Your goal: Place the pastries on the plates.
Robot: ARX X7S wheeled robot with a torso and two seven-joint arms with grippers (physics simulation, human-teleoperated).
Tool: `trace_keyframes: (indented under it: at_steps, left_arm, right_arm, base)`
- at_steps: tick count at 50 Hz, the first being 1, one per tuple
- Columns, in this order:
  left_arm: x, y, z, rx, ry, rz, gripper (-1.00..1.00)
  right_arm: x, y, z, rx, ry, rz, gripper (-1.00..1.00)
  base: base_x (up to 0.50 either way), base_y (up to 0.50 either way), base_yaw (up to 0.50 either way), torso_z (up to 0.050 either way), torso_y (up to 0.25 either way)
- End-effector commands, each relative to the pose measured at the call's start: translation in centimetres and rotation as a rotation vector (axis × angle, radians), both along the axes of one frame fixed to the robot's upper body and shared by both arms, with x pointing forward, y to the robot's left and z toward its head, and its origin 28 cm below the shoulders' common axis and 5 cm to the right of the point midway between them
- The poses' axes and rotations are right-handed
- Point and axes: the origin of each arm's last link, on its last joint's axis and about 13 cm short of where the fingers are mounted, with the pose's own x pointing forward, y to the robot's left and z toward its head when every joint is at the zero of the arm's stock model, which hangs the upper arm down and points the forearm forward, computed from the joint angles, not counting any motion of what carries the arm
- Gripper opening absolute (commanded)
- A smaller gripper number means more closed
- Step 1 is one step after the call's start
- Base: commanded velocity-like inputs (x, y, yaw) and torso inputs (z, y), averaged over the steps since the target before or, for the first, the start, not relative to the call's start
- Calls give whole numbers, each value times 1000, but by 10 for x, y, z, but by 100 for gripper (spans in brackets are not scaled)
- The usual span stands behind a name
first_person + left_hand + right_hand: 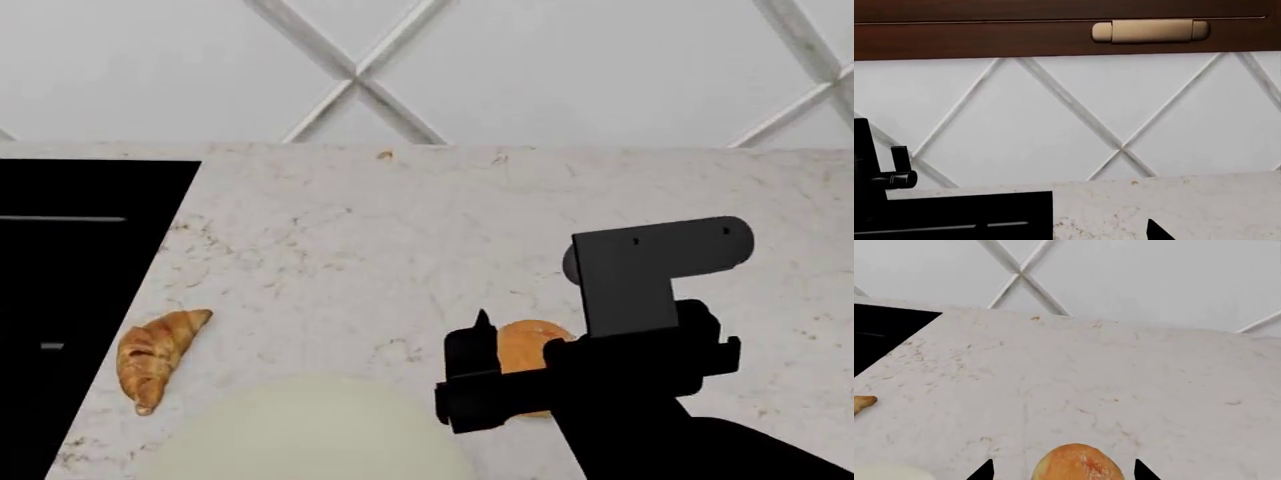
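- The right end effector (1062,471) is spread, with its two fingertips (984,471) seen on either side of the bun (1077,463), which lies on the worktop (400,250) near its front edge.
- The bun is probably not yet gripped; a gentle, centred closing is advised, so the glazed top is not crushed.
- The cream plate (307,432) is just beside it at the front edge, so only a short carry is needed.
- The croissant (154,355) is left near the worktop's left edge.
- The left end effector's state cannot be told.

pale speckled stone desk (441,230), white diamond-tiled wall (1074,115) behind it, dark wood cabinet (974,35) overhead with brass handle (1151,31), black cooktop (67,300) alongside
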Motion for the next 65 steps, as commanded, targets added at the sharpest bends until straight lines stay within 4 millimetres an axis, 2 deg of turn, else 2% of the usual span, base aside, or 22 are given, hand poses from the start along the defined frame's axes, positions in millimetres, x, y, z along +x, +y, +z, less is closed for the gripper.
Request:
trace_keyframes:
  at_steps: [1, 14, 40, 62, 63, 65]
  left_arm:
    - [0, 1, 0, 1, 6, -4, 100]
    - [1, 0, 0, -3, 12, -11, 100]
    - [-5, -1, -2, -8, 21, -26, 100]
    - [-7, -1, -1, -12, 25, -24, 100]
    - [-7, -1, -1, -12, 25, -24, 100]
    - [-8, -1, -1, -13, 25, -23, 100]
  right_arm:
    - [15, 5, -20, -3, 72, 5, 100]
    - [32, -3, -32, -34, 97, -95, 100]
    - [28, 9, -50, -29, 169, -25, 100]
    - [33, 9, -61, -37, 204, -39, 100]
    - [32, 9, -61, -39, 199, -41, -100]
    - [32, 8, -61, -40, 196, -44, -100]
  base:
    - [0, 0, 0, 0, 0]
    - [0, 0, 0, 0, 0]
    - [0, 0, 0, 0, 0]
    - [0, 0, 0, 0, 0]
    - [0, 0, 0, 0, 0]
    - [0, 0, 1, 0, 0]
